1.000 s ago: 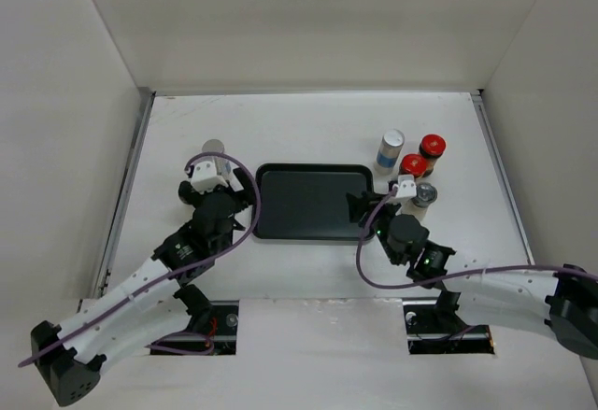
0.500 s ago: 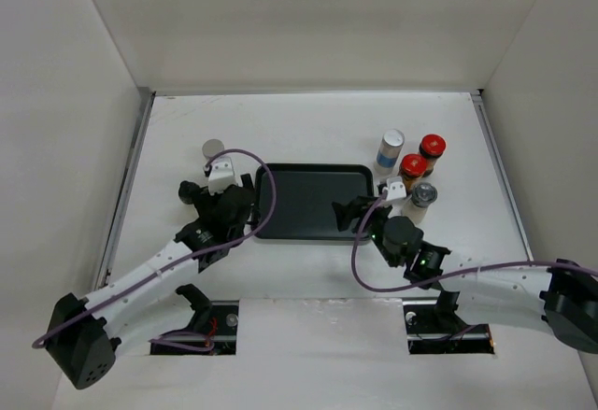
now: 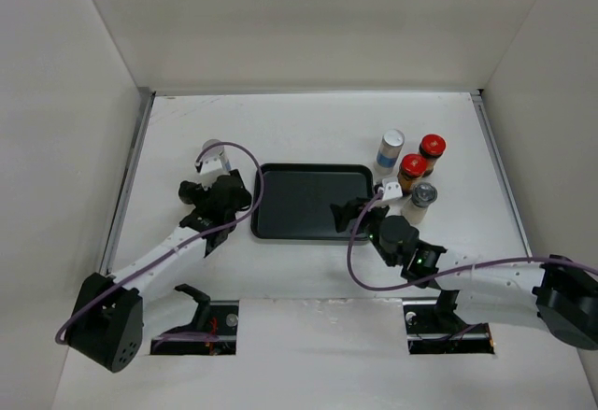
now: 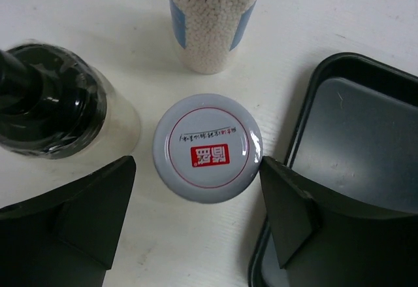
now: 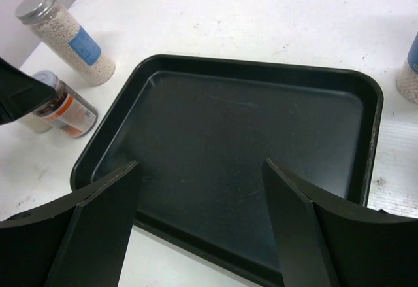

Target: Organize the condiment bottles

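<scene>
Straight down in the left wrist view stands a grey-lidded bottle (image 4: 207, 148) with a red mark on its lid. My left gripper (image 4: 196, 189) is open around it, with a gap at the left finger. A black-capped bottle (image 4: 52, 104) and a blue-labelled white cylinder (image 4: 215, 19) stand close by. My right gripper (image 5: 199, 163) hangs open and empty over the near rim of the black tray (image 5: 248, 136). To the tray's right stand a silver-topped cylinder (image 3: 391, 148), two red-capped bottles (image 3: 431, 152) (image 3: 411, 171) and a grey-topped shaker (image 3: 420, 201).
The tray (image 3: 308, 205) lies between the two bottle groups, and its left rim (image 4: 307, 117) sits right beside my left gripper's right finger. White walls enclose the table on three sides. My left arm hides most of the left bottle group in the top view.
My left gripper has shifted over the grey-lidded bottle and its jaws have narrowed around it. My right gripper has opened, left the grey-topped shaker standing and drawn left over the tray.
</scene>
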